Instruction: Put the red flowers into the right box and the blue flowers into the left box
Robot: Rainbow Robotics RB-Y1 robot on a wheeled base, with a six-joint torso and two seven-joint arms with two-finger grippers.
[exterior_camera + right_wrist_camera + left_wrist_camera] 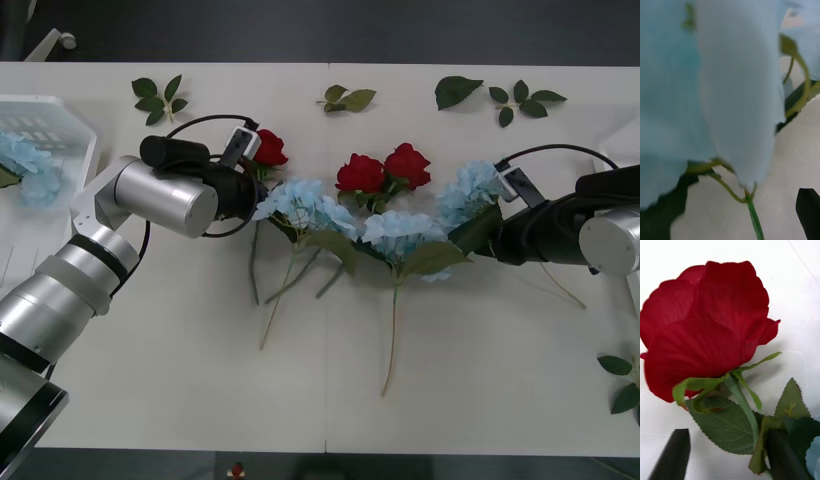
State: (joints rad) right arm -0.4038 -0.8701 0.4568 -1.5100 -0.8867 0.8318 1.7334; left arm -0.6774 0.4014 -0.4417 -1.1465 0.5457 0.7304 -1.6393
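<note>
Three red flowers lie at the table's middle: one rose just ahead of my left gripper, two more beside it. In the left wrist view the rose head looms close, and its stem runs down between the black fingers of my closing left gripper. Three blue flowers lie in a row. My right gripper is at the rightmost one, open, with its stem beside one finger. The left box holds a blue flower. A white rim of the right box shows at the far right.
Loose green leaf sprigs lie along the table's far edge and at the near right. Long thin stems trail toward the table's front. A dark floor lies beyond the far edge.
</note>
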